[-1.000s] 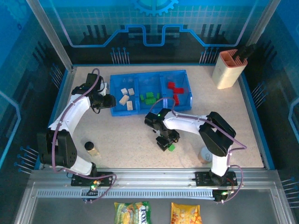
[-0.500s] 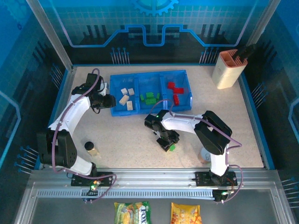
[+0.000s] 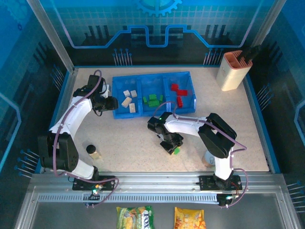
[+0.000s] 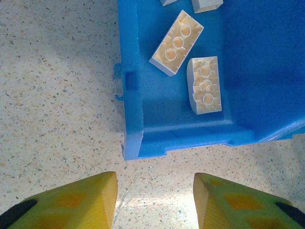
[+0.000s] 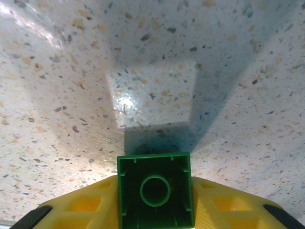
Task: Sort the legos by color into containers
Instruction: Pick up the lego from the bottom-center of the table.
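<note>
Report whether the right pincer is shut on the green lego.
Shut on it: the right pincer has the green lego wedged between its yellow fingers, both touching its sides.

Left arm stretched forward, left tool (image 4: 155, 185) pointing down, jaws apart, nothing between. Right arm bent inward, right tool (image 5: 155, 212) pointing down, pinching green lego (image 5: 154, 174).

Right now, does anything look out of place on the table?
One green brick is outside the blue tray, pinched in the right gripper over the tabletop in front of it. The bricks in the tray look sorted by color.
</note>
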Available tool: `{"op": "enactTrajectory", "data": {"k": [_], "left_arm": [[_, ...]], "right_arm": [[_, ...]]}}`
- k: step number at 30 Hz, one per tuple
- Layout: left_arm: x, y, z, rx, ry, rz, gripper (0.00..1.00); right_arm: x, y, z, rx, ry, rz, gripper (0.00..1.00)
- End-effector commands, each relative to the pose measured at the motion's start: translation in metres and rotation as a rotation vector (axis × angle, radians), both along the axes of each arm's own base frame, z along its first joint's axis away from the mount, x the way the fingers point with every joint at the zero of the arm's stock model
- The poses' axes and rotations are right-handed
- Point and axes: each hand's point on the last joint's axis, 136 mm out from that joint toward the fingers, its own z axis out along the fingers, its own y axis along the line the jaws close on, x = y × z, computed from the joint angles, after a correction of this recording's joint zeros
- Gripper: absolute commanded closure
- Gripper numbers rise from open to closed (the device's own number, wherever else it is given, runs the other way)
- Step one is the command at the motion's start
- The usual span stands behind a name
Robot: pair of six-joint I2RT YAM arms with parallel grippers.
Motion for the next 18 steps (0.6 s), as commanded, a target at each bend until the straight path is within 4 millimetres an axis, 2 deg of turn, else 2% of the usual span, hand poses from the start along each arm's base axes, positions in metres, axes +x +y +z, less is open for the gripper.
{"op": "enactTrajectory", "data": {"k": [1, 7, 18], "left_arm": [[-0.002, 0.004, -0.003, 0.002, 0.006, 0.000, 0.53], [-0.002, 0.004, -0.002, 0.002, 0.003, 0.000, 0.53], [-0.002, 0.003, -0.001, -0.001, 0.000, 0.000, 0.53]], "right_arm": [[0.001, 0.006, 0.009, 0.012, -0.012, -0.026, 0.62], [0.016, 0.018, 0.018, 0.109, -0.074, -0.139, 0.64], [0.073, 0.041, 0.042, 0.232, -0.301, -0.419, 0.65]]}}
